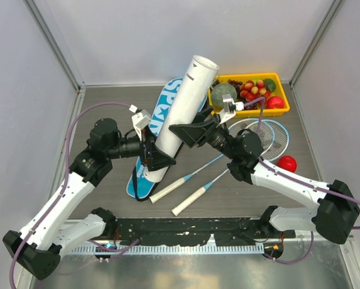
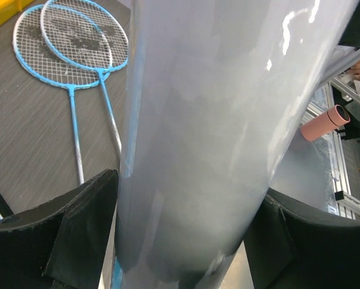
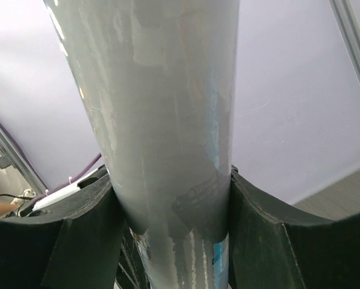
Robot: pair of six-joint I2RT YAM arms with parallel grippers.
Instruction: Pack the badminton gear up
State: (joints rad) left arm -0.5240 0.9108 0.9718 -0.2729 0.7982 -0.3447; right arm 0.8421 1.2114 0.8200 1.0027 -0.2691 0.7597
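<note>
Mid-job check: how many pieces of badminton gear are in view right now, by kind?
rackets: 2
tube: 1
bag: 1
shuttlecocks: 0 in view
Total: 4

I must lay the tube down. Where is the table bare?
Bare: back left, between the side wall and the blue bag; in front, between the racket handles and the arm bases. Crowded: back right, where yellow tray, racket heads and red fruit sit close.
</note>
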